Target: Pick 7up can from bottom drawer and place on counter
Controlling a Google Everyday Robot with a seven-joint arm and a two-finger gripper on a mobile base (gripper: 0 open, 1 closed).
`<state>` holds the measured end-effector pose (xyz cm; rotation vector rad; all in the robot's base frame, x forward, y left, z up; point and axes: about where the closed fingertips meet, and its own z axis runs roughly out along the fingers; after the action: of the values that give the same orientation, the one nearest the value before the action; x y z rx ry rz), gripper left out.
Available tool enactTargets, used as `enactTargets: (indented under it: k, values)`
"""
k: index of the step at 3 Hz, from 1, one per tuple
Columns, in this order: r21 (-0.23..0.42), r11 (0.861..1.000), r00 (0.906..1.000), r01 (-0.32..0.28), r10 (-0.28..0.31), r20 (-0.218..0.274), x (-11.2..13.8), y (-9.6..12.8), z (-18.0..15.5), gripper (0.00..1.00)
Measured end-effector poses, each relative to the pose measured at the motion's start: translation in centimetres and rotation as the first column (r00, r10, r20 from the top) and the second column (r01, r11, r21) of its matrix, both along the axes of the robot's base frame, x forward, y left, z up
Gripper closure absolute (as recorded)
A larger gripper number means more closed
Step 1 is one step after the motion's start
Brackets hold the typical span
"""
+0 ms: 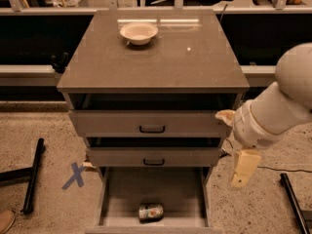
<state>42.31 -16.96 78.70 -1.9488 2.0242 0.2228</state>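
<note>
The 7up can [150,211] lies on its side near the front of the pulled-out bottom drawer [122,194], on its flat grey floor. The counter [195,67] is the glossy grey-brown top of the cabinet. My gripper [231,149] hangs at the cabinet's right side, level with the two upper drawers, above and to the right of the can. Its two pale fingers [243,167] stand apart and hold nothing. The thick white arm [285,101] reaches in from the right edge.
A white bowl [139,32] sits at the back of the counter. The two upper drawers [151,124] with black handles are slightly pulled out. A blue X mark [74,175] and black bars [32,175] lie on the floor at left; another bar [294,199] at right.
</note>
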Motion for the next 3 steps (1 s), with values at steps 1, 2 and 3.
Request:
enactTargets:
  k: [1, 2, 3]
  values:
    - [-0.015, 0.998, 0.9978, -0.065, 0.065, -0.013, -0.2, 1.0, -7.2, 0.00]
    - [-0.009, 0.994, 0.9945, -0.105, 0.105, -0.009, -0.1, 2.8, -15.1, 0.00]
    - [-0.010, 0.994, 0.9944, -0.105, 0.105, -0.010, -0.1, 2.8, -15.0, 0.00]
